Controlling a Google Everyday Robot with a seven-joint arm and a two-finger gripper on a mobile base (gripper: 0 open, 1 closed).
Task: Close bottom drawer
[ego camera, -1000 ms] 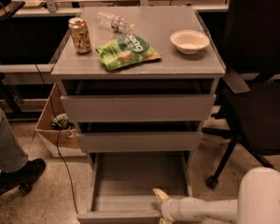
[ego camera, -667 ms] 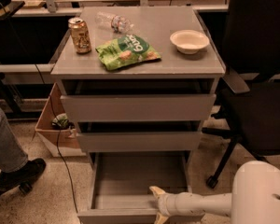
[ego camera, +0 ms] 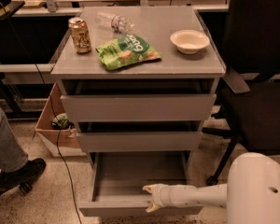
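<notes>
Locate claw [ego camera: 149, 199] at the front rim of bottom drawer [ego camera: 130, 176], reaching in from the right on a pale arm [ego camera: 196, 195]. Read as spread open, gripping nothing, set against the top edge of the front panel. Judged placed there for pushing: pressing at the front, a little right of centre, to send the tray straight back into the cabinet.

Find bottom drawer directly under and behind the claw, pulled well out, not yet closed. Note grey metal, plain front without handle, flat tray with nothing seen in it, narrowest of three.

Find medium drawer [ego camera: 139, 141] just above the claw and widest drawer [ego camera: 137, 107] higher again. Well above the claw, on the bench [ego camera: 144, 66], note can [ego camera: 79, 35], bottle [ego camera: 113, 21], snack bag [ego camera: 127, 52] and bowl [ego camera: 189, 41]; judged liable to shake, so push smoothly. Right of the claw, office chair [ego camera: 256, 78]; left of it, well apart, cardboard box [ego camera: 51, 129] and shoe [ego camera: 18, 174].
</notes>
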